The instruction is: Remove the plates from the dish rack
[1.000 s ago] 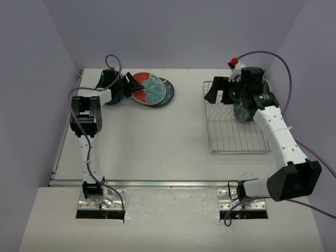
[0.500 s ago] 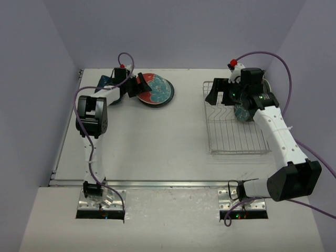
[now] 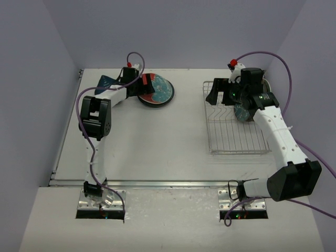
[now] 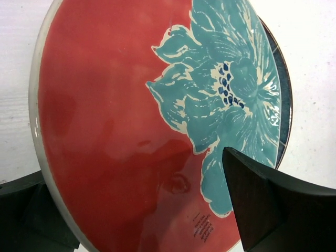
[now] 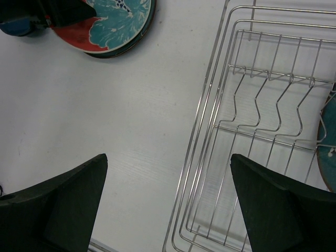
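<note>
A red-rimmed plate with a teal flower (image 3: 156, 90) lies on a dark plate (image 3: 169, 95) at the back of the table, left of centre. My left gripper (image 3: 139, 84) is open, its fingers spread wide at the red plate's near rim. In the left wrist view the red plate (image 4: 121, 105) fills the frame between the fingers of my left gripper (image 4: 134, 163). My right gripper (image 3: 216, 96) is open and empty above the left edge of the silver wire dish rack (image 3: 236, 137). One teal plate (image 3: 242, 112) stands in the rack, partly hidden by my right arm. It also shows in the right wrist view (image 5: 328, 157).
In the right wrist view my right gripper (image 5: 168, 157) hangs over the rack's left rim (image 5: 210, 126), and the plate stack (image 5: 115, 23) is at the upper left. A dark blue object (image 3: 105, 80) lies behind my left arm.
My left gripper moved right with the red plate, which went from overhanging the dark plate to lying squarely on it. My right arm has barely moved.
</note>
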`<state>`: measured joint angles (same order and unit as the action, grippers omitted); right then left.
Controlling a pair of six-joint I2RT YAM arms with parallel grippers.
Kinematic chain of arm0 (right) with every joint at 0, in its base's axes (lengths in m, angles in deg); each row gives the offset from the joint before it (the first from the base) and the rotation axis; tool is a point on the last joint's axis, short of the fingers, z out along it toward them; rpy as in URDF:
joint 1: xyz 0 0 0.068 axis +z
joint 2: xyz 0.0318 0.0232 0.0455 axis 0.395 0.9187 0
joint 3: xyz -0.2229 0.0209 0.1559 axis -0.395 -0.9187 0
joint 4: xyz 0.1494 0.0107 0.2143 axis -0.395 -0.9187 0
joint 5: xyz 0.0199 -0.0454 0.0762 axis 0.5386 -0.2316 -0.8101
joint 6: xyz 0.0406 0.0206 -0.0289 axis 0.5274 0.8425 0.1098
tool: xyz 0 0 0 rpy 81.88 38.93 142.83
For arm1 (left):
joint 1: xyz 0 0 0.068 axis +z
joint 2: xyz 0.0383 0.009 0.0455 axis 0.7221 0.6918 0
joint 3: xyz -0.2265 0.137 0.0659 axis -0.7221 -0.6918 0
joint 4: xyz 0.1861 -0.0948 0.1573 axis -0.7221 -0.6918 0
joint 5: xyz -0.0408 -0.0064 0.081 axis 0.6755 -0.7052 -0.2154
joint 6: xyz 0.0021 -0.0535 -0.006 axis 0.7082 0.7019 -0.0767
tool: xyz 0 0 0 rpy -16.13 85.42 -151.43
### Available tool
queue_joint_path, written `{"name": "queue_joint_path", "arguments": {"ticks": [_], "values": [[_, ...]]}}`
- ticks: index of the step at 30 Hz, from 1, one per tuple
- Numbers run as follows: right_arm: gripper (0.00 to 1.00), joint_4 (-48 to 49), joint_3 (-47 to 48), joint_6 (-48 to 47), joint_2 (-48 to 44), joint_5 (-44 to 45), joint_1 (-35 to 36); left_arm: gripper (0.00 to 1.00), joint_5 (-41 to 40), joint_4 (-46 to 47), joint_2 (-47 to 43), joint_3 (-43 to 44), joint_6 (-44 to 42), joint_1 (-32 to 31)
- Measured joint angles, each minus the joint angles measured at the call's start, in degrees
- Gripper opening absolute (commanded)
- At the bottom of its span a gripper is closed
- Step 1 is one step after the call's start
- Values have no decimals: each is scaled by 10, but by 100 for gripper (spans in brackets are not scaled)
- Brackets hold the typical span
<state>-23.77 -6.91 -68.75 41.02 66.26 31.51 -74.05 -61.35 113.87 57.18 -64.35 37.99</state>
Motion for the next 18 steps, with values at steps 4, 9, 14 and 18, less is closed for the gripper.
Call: {"name": "queue_joint_path", "arguments": {"ticks": [4, 9, 14, 18], "values": [[99, 0, 0, -2, 0, 4, 0, 99, -26, -9, -4, 0, -12, -6], [99, 0, 0, -2, 0, 6, 0, 100, -55, -24, -11, 3, -27, -8], [99, 0, 0, -2, 0, 8, 0, 100, -89, -60, -12, 8, -43, -8], [99, 0, 0, -4, 0, 9, 0, 100, -96, -72, -12, 16, -52, -9]]}}
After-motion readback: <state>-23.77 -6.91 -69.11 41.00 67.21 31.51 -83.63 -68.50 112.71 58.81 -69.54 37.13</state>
